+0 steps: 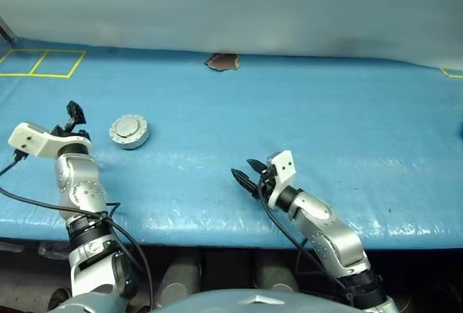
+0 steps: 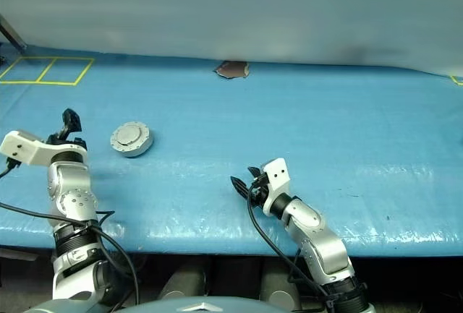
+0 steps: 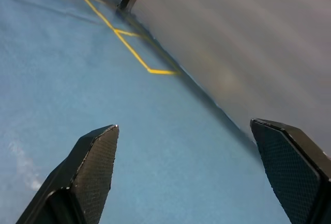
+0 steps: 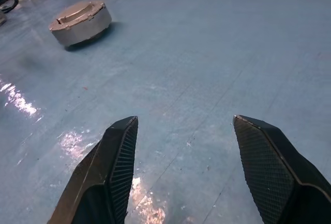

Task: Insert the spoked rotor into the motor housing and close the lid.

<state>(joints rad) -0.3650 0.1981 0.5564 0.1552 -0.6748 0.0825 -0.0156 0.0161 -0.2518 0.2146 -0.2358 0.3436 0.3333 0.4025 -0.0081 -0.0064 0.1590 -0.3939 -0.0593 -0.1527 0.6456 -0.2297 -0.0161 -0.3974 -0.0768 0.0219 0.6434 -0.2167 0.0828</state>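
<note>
Nearest the front edge of the blue-covered table [image 1: 325,110], the right gripper [image 1: 247,173] hovers low over the shiny sheet, its two black fingers [image 4: 118,164] spread apart with nothing between them, pointing toward the robot's left. On the left side the left gripper [image 1: 74,116] is raised above the surface, its fingers [image 3: 95,164] set wide apart and empty, aimed toward the table's far left corner. Just beside that gripper, toward the middle of the table and apart from it, sits the motor housing [image 1: 129,131] with the lid [image 1: 128,126] shut flat on top: a squat round silver-grey drum, its upper face ringed with short radial ridges near the rim and marked by a raised circle at the centre. It rests upright on the sheet, casting a small shadow, well apart from the right gripper. Whether the spoked rotor is inside cannot be told, since the closed lid hides the interior. Open blue surface stretches wide to the right of the drum and across the middle. Farther back, yellow tape squares [image 1: 42,63] mark the far left corner, and a small brown scrap [image 1: 223,61] lies at the far edge where the table meets a pale grey wall [image 1: 231,2].
</note>
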